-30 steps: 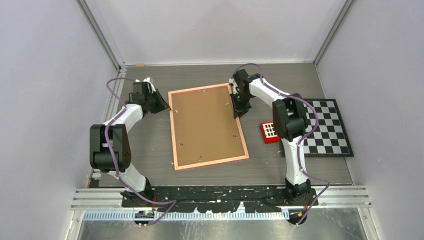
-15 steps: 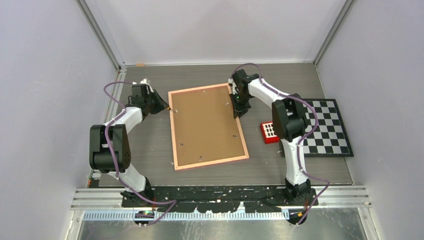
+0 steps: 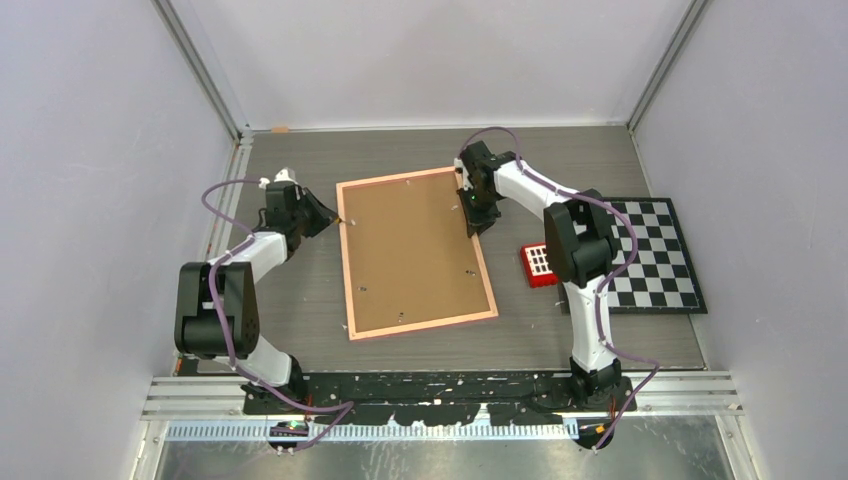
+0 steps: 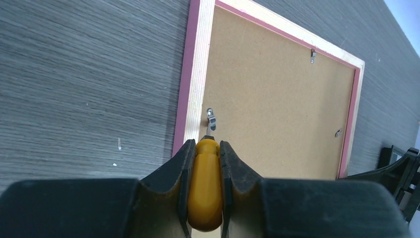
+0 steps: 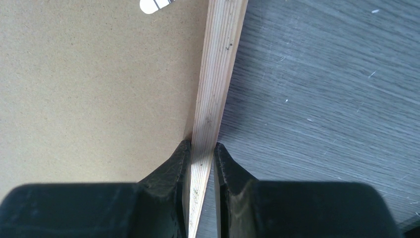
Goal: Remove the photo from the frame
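Left wrist: my left gripper (image 4: 204,146) is closed tight on an orange tool (image 4: 205,191), its tip beside a metal clip (image 4: 211,119) on the frame (image 4: 194,84). My right gripper (image 5: 201,148) pinches the right rail, steadying it. I'd say we're on the clips: next, lever this one aside. The frame lies face-down between the arms, brown back (image 4: 277,109) up, photo hidden.

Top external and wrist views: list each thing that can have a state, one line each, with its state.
frame: lying flat, face down.
fibreboard back: seated in the frame, facing up.
left hand: shut on yellow tool, tip at a metal clip.
right hand: shut on the frame's edge.
photo: hidden, cannot tell.
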`<state>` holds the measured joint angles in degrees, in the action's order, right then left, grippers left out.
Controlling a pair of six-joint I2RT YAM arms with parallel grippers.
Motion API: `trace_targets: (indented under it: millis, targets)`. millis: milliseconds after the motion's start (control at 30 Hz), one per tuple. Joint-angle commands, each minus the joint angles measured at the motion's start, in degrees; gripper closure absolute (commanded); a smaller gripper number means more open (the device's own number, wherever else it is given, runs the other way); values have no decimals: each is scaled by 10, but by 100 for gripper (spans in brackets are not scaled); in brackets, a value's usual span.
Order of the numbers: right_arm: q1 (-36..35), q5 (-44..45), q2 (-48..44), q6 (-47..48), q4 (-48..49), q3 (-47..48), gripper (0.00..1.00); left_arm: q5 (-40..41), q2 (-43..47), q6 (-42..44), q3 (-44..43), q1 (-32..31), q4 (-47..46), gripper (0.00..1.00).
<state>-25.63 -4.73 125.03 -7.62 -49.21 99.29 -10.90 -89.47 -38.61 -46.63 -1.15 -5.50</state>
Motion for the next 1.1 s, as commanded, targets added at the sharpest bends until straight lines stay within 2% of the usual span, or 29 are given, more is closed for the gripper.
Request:
trace_targets:
  millis: [0, 400, 567, 700, 967, 1067]
  targets:
    - [-43, -39, -2, 0, -43, -31, 99, -67, -52, -21, 52, -48, 83, 100]
    - [-51, -41, -18, -6, -41, -56, 99, -122, -80, -23, 63, -67, 58, 100]
    - [-55, -51, -17, -8, -42, -57, 99, -97, -57, 0, 60, -95, 82, 100]
    - [-62, -60, -16, -7, -43, -56, 99, -57, -37, 65, 41, -140, 146, 100]
    - [-72, -68, -14, -2, -46, -63, 100, -39, -25, 100, 57, -165, 124, 100]
    - [-71, -59, -18, -6, -43, -68, 100, -62, -9, 107, 41, -159, 128, 100]
